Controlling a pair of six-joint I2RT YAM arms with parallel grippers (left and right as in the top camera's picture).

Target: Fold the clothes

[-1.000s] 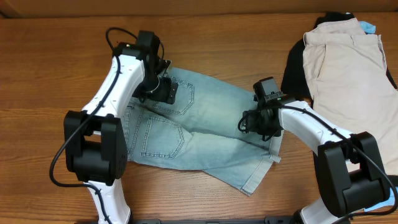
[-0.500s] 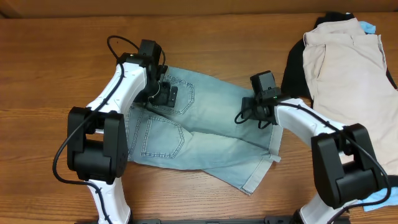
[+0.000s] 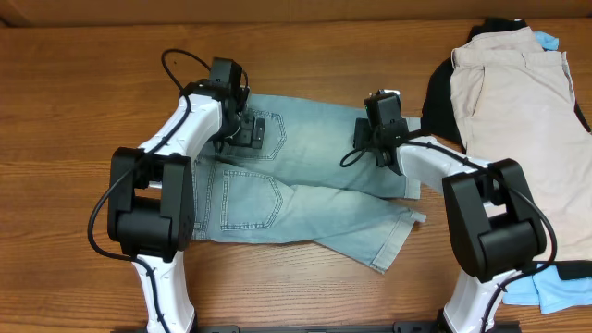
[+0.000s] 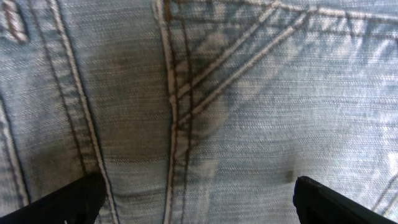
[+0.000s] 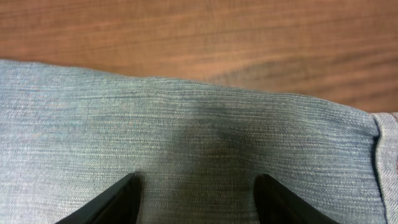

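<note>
Overhead view: faded denim shorts [image 3: 305, 190] lie flat in the middle of the wooden table [image 3: 74, 111], waistband to the left and both legs running right.
Legs: the far leg lies almost straight across. The near leg angles toward the near right, its cuffed hem [image 3: 396, 242] turned to the near edge.
Left gripper [image 3: 248, 132]: down on the seat of the shorts, beside the far back pocket [image 3: 270, 135] and close to the waistband.
Left wrist view: the left gripper [image 4: 196, 183] has its fingers [image 4: 68, 202] spread wide. Denim fills the view between them, with a double-stitched seam [image 4: 174, 112] running down it.
Right gripper [image 3: 379, 139]: on the far leg, near its far edge and toward the hem end.
Right wrist view: the right gripper [image 5: 198, 180] has its fingers [image 5: 121, 199] apart, with smooth denim lying between them. The cloth's far edge shows bare wood beyond it, and a hem seam sits at the right margin.
Beige shorts [image 3: 518, 120]: at the far right, well apart from the denim, on top of a black garment [image 3: 437, 106].
Light-blue cloth [image 3: 555, 287]: at the near right corner, partly cut off by the picture edge.
</note>
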